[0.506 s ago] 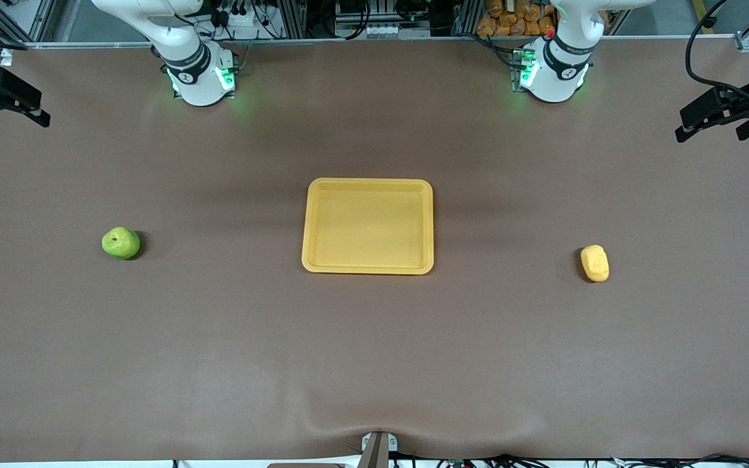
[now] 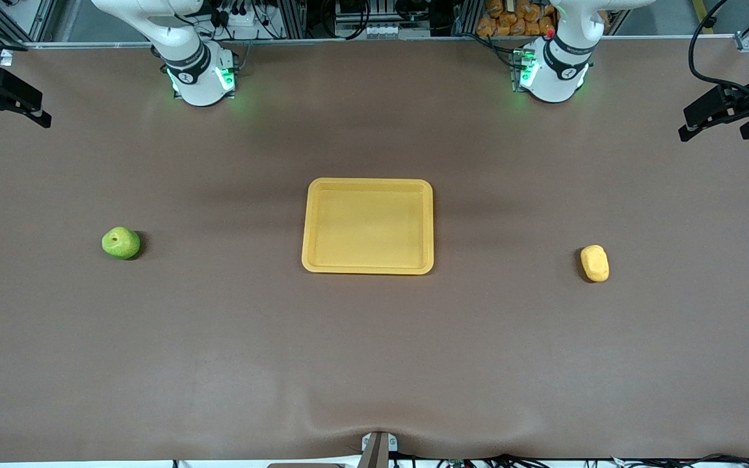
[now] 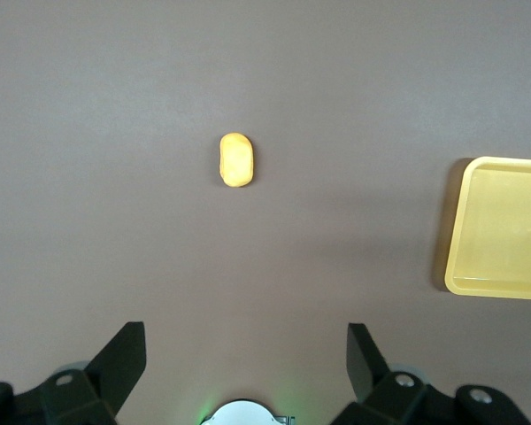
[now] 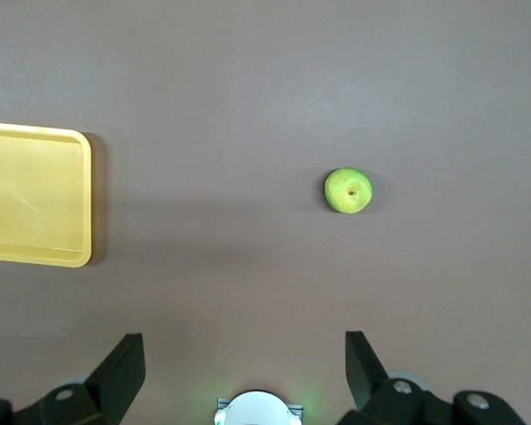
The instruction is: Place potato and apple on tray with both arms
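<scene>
The yellow-orange tray lies mid-table with nothing in it. The green apple lies on the cloth toward the right arm's end. The oblong yellow potato lies toward the left arm's end. My left gripper is open and empty, high over the table near its base, with the potato and a tray corner far below. My right gripper is open and empty, equally high, with the apple and the tray below it.
Brown cloth covers the whole table. The arm bases glow green along the edge farthest from the front camera. Black two-pronged pieces reach in at both ends of the table.
The black piece at the left arm's end has shifted slightly. The apple, the potato and the tray have not moved.
</scene>
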